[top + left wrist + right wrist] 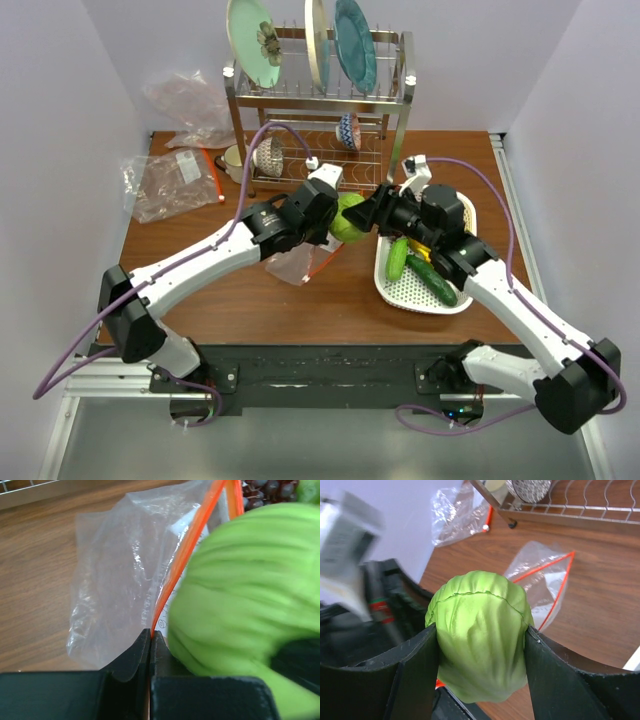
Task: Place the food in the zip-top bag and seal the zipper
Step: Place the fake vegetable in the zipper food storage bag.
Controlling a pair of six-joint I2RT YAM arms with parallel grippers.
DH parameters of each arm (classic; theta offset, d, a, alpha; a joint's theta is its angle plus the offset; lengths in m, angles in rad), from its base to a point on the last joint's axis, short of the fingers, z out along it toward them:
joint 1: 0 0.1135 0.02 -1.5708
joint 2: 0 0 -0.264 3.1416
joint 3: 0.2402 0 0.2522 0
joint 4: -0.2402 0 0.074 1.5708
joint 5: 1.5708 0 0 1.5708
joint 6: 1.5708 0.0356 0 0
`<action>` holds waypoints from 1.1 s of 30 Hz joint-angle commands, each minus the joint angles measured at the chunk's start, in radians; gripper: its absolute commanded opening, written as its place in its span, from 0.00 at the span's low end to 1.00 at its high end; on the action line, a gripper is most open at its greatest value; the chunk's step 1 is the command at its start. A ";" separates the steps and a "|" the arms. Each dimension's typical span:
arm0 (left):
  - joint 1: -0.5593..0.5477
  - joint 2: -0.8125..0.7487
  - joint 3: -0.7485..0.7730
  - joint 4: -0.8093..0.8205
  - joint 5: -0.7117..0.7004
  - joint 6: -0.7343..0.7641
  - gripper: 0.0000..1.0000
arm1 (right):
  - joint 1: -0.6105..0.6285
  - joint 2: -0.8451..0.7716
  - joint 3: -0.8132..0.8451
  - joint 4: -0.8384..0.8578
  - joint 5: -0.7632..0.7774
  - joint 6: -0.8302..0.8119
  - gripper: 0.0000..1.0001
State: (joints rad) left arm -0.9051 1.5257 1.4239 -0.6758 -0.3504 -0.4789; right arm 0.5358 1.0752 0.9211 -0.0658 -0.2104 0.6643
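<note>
The green cabbage is clamped between the two fingers of the right pincer, raised over the middle of the wooden surface and right against the mouth of the zip-top bag. The left pincer is pressed closed on the bag's orange-red zipper, holding that edge up. To the right, green cucumbers lie in the white mesh basket, in front of the dish rack.

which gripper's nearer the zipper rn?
Left. The left gripper is shut on the zipper itself; the right gripper holds the cabbage just beside it.
</note>
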 commanded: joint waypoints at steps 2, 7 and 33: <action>0.008 -0.061 0.084 0.076 0.158 -0.030 0.00 | 0.006 -0.004 -0.047 0.113 -0.003 0.021 0.53; 0.044 -0.076 0.110 0.091 0.235 -0.046 0.00 | 0.006 -0.008 -0.062 0.092 0.032 0.003 0.53; 0.067 -0.108 0.044 0.202 0.346 -0.112 0.00 | 0.044 0.002 -0.080 0.106 0.101 0.072 0.56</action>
State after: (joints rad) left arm -0.8444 1.4544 1.4883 -0.5552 -0.0555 -0.5503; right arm 0.5766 1.1076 0.8265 -0.0502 -0.1692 0.6754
